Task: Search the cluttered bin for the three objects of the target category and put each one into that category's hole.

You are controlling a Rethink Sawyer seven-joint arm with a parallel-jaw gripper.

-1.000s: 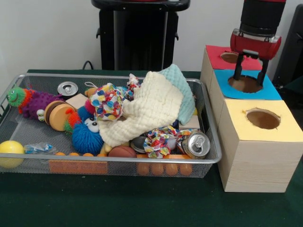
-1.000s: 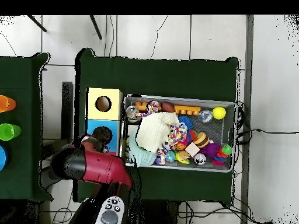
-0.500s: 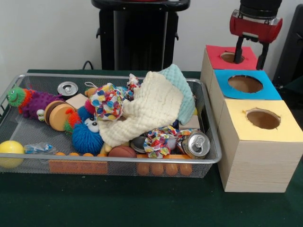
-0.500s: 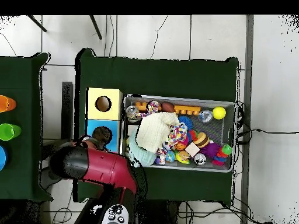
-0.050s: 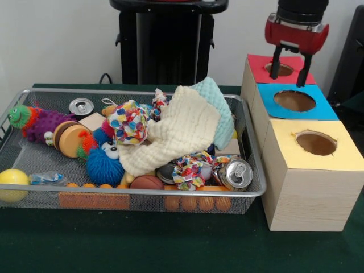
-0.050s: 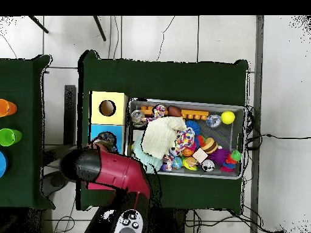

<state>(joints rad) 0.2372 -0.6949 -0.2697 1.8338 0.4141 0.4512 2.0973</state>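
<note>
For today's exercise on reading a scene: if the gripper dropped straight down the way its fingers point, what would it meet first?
Probably the blue-topped box: the open, empty gripper hangs over it, near its hole. Depth is unclear, so it might enter the hole or strike the rim.

A grey wire-mesh bin point(image 6: 246, 141) sits right of centre on the dark green table cover point(image 6: 164, 76), holding a cream knitted cloth point(image 6: 159, 136) and a yellow ball point(image 6: 228, 117). Left of it, a yellow-topped wooden box point(image 6: 108, 108) shows a round hole. The red and black robot arm point(image 6: 112, 170) covers the lower left.
</note>
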